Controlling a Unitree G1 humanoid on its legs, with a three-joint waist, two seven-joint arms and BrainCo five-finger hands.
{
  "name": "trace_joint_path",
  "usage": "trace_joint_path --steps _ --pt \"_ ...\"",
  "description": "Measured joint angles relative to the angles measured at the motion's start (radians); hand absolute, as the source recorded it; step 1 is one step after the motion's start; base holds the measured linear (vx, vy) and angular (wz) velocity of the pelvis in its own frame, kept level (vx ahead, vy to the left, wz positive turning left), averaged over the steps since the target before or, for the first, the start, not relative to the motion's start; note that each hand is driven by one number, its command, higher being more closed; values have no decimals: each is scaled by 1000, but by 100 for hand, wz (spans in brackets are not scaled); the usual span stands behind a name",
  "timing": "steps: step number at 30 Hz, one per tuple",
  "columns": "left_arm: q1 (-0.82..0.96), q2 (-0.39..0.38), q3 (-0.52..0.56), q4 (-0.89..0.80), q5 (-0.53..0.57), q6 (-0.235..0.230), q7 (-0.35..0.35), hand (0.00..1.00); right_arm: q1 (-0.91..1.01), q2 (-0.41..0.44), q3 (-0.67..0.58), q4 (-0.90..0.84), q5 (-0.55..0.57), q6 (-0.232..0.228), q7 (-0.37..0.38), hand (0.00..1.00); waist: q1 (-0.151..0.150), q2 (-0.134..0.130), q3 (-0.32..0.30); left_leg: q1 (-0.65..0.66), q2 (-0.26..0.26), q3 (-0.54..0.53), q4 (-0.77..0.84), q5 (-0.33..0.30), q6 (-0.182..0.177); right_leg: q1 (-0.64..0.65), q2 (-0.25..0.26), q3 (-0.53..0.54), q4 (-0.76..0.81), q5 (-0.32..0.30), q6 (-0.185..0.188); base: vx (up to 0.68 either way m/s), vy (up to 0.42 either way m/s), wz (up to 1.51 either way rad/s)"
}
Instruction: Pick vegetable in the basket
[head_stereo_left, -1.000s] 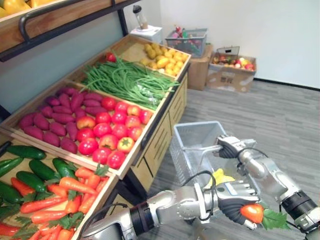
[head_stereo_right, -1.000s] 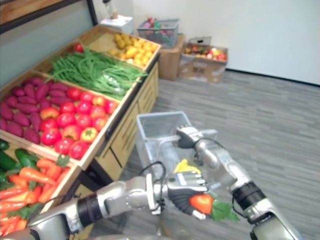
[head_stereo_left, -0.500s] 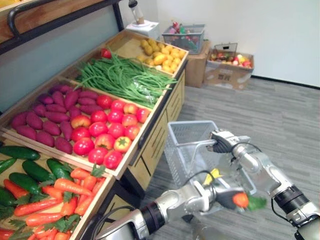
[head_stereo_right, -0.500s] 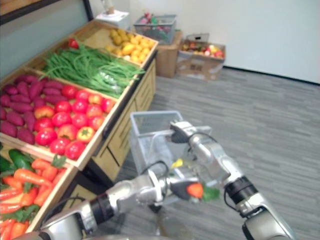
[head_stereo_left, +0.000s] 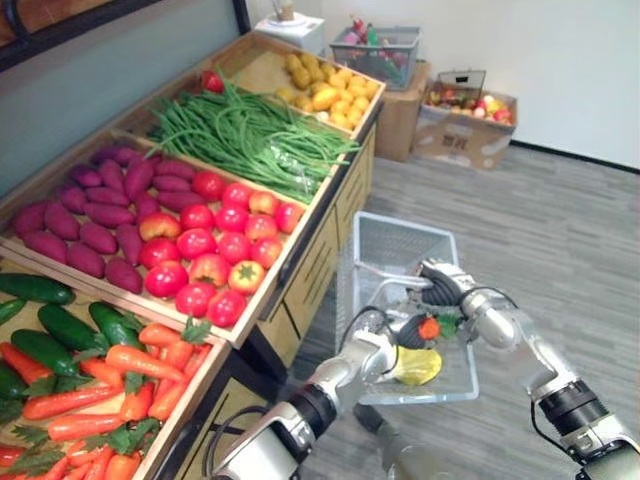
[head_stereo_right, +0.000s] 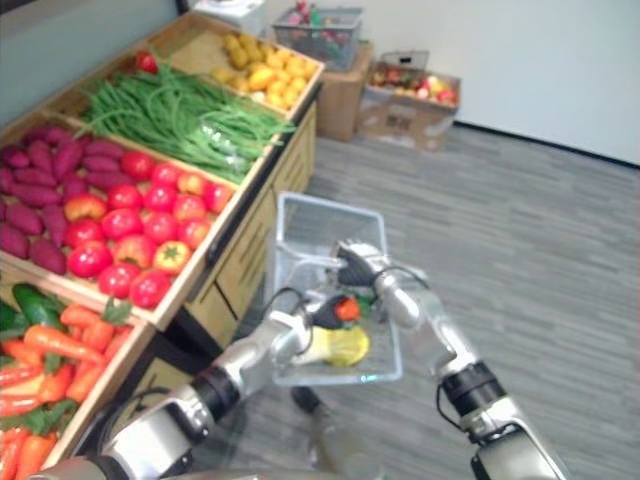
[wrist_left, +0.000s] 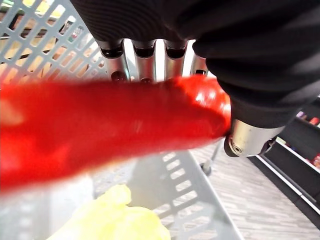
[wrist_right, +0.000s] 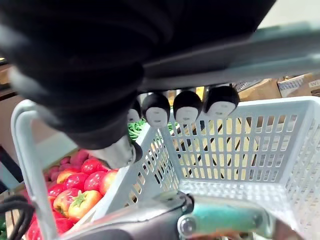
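Note:
My left hand (head_stereo_left: 405, 332) is opening around an orange-red carrot (head_stereo_left: 429, 327) with green leaves and has it inside the pale grey mesh basket (head_stereo_left: 397, 232), just above a yellow vegetable (head_stereo_left: 416, 366) on the basket's floor. In the left wrist view the carrot (wrist_left: 110, 130) lies across the curled fingers (wrist_left: 142, 55), with the yellow vegetable (wrist_left: 115, 220) below it. My right hand (head_stereo_left: 440, 285) is shut on the basket's handle (wrist_right: 225, 60) and carries the basket beside the produce stand.
The wooden produce stand (head_stereo_left: 300, 270) on the left holds carrots (head_stereo_left: 140, 365), cucumbers (head_stereo_left: 50, 335), tomatoes (head_stereo_left: 215, 245), purple sweet potatoes (head_stereo_left: 100, 205), green beans (head_stereo_left: 250, 140) and yellow fruit (head_stereo_left: 320, 95). Cardboard boxes (head_stereo_left: 460, 125) and another basket (head_stereo_left: 375, 55) stand by the far wall. Grey floor lies to the right.
My left hand has carried the carrot from in front of the basket down and forward into it, over the yellow vegetable. The right hand kept its hold on the handle. The camera has shifted.

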Motion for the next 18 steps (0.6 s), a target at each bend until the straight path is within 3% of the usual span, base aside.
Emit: trace_joint_path --steps 9,13,18 --pt "-8 0 -5 19 0 -1 -9 0 1 0 0 1 1 8 3 100 -4 -3 22 -2 -25 -1 -30 5 1 1 -16 5 -17 4 6 18 -9 0" --pt "-19 1 -72 9 -1 -19 -38 0 31 0 -4 1 0 7 3 100 1 -4 23 -9 -25 -13 -33 5 2 4 -29 -10 -24 4 6 5 -37 13" --pt "-18 15 -185 -170 -5 -66 -75 0 101 8 -92 -3 -1 7 2 100 9 -7 24 -38 -13 -63 -29 4 3 6 -49 -61 -26 3 5 -21 -51 29"
